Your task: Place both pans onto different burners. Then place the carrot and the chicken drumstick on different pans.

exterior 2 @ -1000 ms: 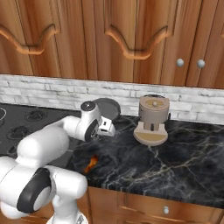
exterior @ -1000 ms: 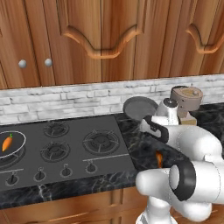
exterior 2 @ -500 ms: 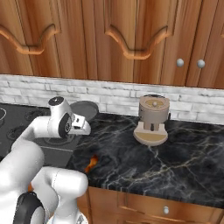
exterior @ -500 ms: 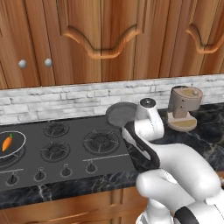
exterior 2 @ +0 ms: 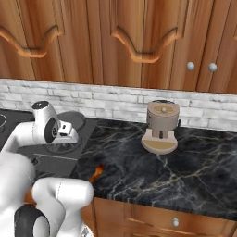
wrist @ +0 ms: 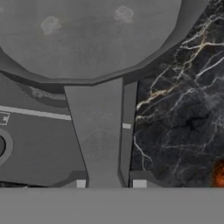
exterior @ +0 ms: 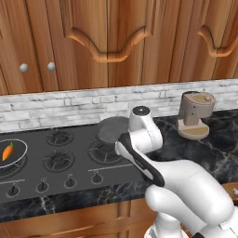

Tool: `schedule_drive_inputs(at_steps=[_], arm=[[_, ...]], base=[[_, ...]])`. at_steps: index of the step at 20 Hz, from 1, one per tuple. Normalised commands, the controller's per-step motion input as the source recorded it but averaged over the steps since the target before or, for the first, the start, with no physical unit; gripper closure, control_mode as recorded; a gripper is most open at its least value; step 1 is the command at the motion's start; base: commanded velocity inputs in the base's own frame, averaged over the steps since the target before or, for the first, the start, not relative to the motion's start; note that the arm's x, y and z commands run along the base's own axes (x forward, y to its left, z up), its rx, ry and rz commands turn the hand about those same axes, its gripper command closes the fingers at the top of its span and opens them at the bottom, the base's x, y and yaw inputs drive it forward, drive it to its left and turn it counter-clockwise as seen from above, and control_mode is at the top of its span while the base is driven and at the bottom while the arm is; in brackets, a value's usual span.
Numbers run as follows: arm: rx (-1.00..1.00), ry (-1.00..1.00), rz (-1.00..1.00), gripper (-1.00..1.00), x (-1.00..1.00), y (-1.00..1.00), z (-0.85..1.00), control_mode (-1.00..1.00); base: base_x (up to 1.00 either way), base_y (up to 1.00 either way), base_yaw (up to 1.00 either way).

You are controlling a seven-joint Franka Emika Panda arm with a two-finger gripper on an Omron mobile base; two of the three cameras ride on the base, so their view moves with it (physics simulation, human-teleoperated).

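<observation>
The plain dark grey pan [exterior: 113, 128] [exterior 2: 70, 120] hangs just above the right end of the stovetop [exterior: 32, 174], over the back of the right burner [exterior: 103, 152]. My gripper [wrist: 109, 181] is shut on its flat handle [wrist: 99, 131], with the pan bowl [wrist: 87, 39] ahead of the fingertips. The silver-rimmed pan [exterior: 21, 145] sits on the far-left burner with the carrot [exterior: 8, 151] in it. The chicken drumstick [exterior 2: 96, 172] [wrist: 218, 175] lies on the black marble counter near its front edge, right of the stove.
A brown grinder-like appliance [exterior: 195, 117] [exterior 2: 161, 127] stands on the counter at the back right. Two middle burners [exterior: 58, 148] are bare. Control knobs [exterior: 69, 182] line the stove's front. A stone backsplash and wooden cabinets rise behind.
My arm has swung left, carrying the grey pan from over the counter to over the stove's right end. The carrot pan and the drumstick have stayed put.
</observation>
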Motion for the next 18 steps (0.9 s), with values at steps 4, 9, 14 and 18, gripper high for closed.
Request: schedule_drive_inputs(at_steps=[4,9,14,18], arm=[[0.01,0.08,0.04,1.00,0.24,0.25,-0.04,-1.00],[0.02,0.16,0.00,1.00,0.22,0.07,-0.31,-1.00],[0.05,0.11,0.00,1.00,0.04,0.06,-0.38,-1.00],[0.01,0.04,0.00,1.00,0.01,0.24,-0.06,-1.00]], base=[[0.00,0.00,0.00],[0.00,0.00,0.00],[0.00,0.00,0.00],[0.00,0.00,0.00]])
